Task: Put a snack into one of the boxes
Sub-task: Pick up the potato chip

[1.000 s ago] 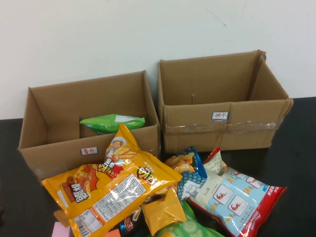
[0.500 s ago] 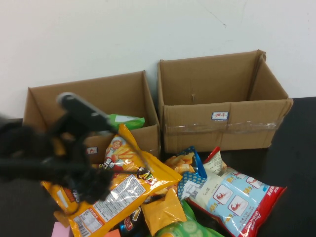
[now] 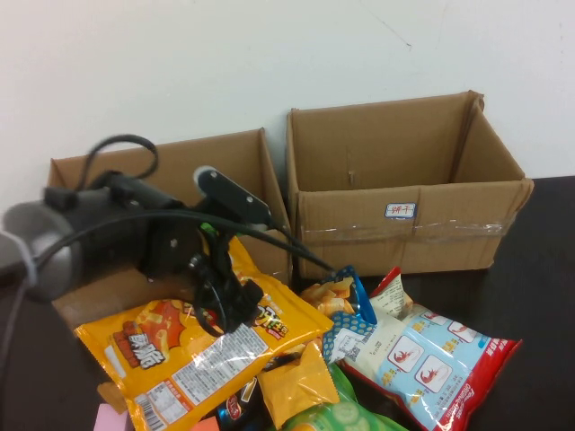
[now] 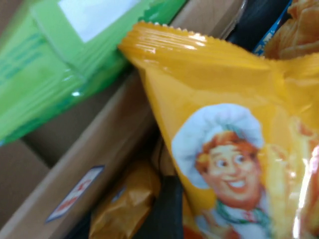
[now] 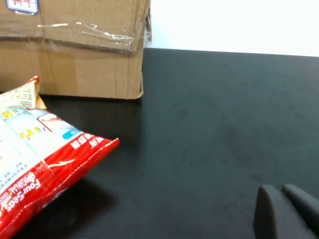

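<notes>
A large yellow snack bag [image 3: 193, 350] with a chef cartoon lies in front of the left cardboard box [image 3: 229, 166], its top corner leaning on the box's front wall. My left gripper [image 3: 220, 303] is down at that top corner; the left wrist view shows the chef bag [image 4: 224, 149] very close. A green snack bag [image 4: 60, 64] lies inside the left box. The right cardboard box [image 3: 404, 153] looks empty. My right gripper [image 5: 279, 188] is shut and empty above bare black table, right of the right box [image 5: 75, 55]; it does not show in the high view.
More snacks are piled before the boxes: a red, white and blue bag [image 3: 431, 355], also in the right wrist view [image 5: 30, 154], a small blue bag [image 3: 346, 305], a small yellow packet [image 3: 296, 382] and a green pack [image 3: 332, 417]. My left arm covers the left box's front.
My left arm has come in from the left, crossed the front of the left box and brought its gripper down onto the yellow bag's top corner. The bag has barely shifted.
</notes>
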Controlling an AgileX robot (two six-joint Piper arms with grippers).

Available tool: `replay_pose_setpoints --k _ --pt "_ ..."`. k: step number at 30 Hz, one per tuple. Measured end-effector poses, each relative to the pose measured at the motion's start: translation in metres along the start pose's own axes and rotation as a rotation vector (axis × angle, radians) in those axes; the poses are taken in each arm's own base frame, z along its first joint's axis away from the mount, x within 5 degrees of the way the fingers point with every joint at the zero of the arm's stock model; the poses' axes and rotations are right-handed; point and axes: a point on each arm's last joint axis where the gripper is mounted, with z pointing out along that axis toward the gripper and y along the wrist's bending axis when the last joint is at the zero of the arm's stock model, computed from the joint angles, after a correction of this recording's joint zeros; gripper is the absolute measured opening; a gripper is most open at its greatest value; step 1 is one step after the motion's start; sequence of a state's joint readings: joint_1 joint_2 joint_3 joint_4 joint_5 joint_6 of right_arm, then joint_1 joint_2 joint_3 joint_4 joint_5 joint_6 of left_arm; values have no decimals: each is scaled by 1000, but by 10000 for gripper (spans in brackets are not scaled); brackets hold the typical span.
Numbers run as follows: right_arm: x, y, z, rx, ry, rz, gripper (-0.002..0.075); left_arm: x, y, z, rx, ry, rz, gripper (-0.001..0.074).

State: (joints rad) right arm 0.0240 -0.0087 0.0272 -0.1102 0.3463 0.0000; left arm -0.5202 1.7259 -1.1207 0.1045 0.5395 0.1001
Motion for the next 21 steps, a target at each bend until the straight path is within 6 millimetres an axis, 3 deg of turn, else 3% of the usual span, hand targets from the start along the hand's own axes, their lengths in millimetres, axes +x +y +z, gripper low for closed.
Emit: replay_pose_setpoints --k 7,9,13,15,19,21 --pt "0 0 0 0 0 0 0 1 -3 30 10 18 -30 667" --pt "0 0 0 0 0 0 0 1 -3 33 10 18 -48 603" --pt "0 0 0 0 0 0 0 0 -4 35 12 11 -70 298" --pt "0 0 0 0 0 0 0 -1 -4 34 12 6 -78 182" --pt "0 0 0 0 0 0 0 -4 -5 17 10 -10 -89 178" --pt "0 0 0 0 0 0 0 -6 -7 -3 7 -36 -82 178"
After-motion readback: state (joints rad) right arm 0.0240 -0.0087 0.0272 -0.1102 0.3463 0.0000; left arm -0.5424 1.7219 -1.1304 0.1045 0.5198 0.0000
